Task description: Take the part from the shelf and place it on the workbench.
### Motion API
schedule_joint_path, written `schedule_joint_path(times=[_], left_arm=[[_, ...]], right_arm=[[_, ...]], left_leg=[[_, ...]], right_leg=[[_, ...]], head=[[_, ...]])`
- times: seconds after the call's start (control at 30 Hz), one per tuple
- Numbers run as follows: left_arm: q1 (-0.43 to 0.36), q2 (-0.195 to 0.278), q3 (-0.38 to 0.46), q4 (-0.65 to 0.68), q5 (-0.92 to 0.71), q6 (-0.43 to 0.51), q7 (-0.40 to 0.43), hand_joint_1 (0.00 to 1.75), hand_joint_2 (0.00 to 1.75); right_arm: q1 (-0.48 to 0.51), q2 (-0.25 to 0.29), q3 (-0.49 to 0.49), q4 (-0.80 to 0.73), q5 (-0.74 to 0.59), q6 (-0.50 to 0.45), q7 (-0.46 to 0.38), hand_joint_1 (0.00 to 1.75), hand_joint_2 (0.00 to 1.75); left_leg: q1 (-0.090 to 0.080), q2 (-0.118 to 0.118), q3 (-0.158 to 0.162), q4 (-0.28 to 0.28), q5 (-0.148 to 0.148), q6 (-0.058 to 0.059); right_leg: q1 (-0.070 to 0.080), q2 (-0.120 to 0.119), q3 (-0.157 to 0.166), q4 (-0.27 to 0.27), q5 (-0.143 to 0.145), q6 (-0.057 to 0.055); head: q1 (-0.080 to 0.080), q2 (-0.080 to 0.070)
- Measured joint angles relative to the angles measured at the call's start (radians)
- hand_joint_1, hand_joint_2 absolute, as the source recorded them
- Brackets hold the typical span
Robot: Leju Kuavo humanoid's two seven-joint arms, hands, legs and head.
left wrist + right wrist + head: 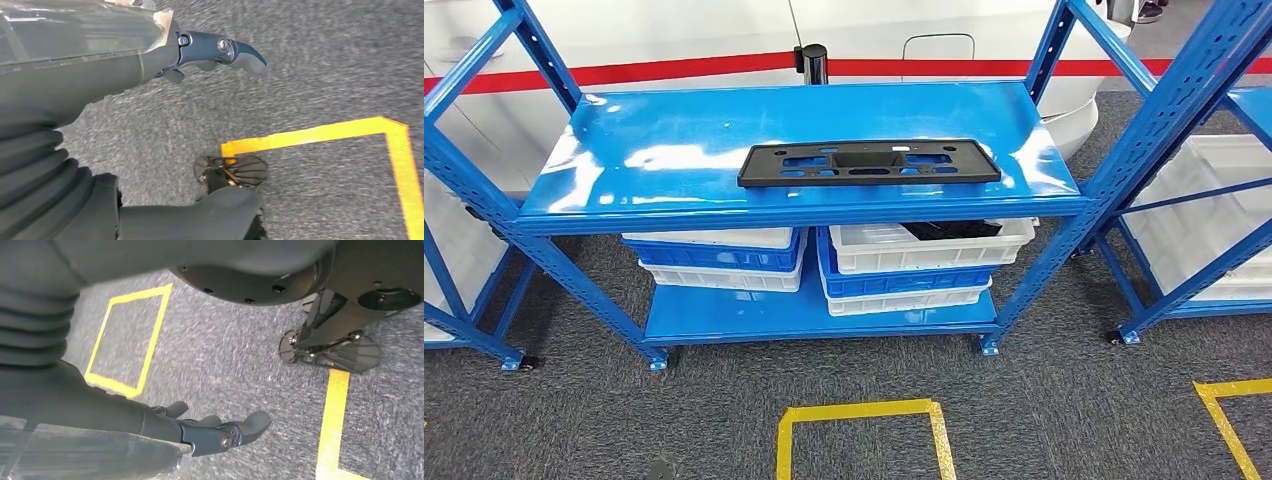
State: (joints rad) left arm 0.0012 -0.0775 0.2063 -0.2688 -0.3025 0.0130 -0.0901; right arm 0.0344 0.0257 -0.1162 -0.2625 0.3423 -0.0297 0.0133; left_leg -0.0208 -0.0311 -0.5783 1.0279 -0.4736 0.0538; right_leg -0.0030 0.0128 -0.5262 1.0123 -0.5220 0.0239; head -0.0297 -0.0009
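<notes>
part [869,163]: flat black plate, lying on top shelf [674,150], right of middle, untouched.
left hand [210,52]: hung over floor, fingers apart, nothing held.
right hand [215,430]: same, probably slightly curled.
step: both arms to be raised; plate to be gripped at both ends, kept level.

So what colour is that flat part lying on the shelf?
Black part, on the blue shelf; head view shows it best.

From the head we look forward and down onto the blue shelf [804,130] and grey carpet [1044,420]. Our wrist cameras point at that carpet from close above — sharing its yellow tape [320,132] with the head view.
</notes>
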Motion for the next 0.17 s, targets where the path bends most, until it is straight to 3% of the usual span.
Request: schedule_joint_path(times=[0.07,0.13,0.17], left_arm=[[0.022,0.009,-0.024,-0.014,0.041,-0.001,0.012,0.00,0.00],[0.042,0.018,-0.047,-0.028,0.083,-0.002,0.023,0.00,0.87],[0.047,0.021,-0.053,-0.031,0.093,-0.002,0.026,0.00,1.16]], right_arm=[[0.016,-0.003,0.012,-0.015,-0.047,0.005,-0.002,0.00,0.00],[0.031,-0.007,0.024,-0.030,-0.093,0.009,-0.002,0.00,0.00],[0.034,-0.007,0.027,-0.034,-0.105,0.010,-0.003,0.00,0.00]], left_leg=[[0.000,0.000,0.000,0.000,0.000,0.000],[0.000,0.000,0.001,0.000,0.000,0.000],[0.000,0.000,0.001,0.000,0.000,0.000]], right_leg=[[0.000,0.000,0.000,0.000,0.000,0.000],[0.000,0.000,0.000,0.000,0.000,0.000],[0.000,0.000,0.000,0.000,0.000,0.000]], head=[[0.000,0.000],[0.000,0.000],[0.000,0.000]])
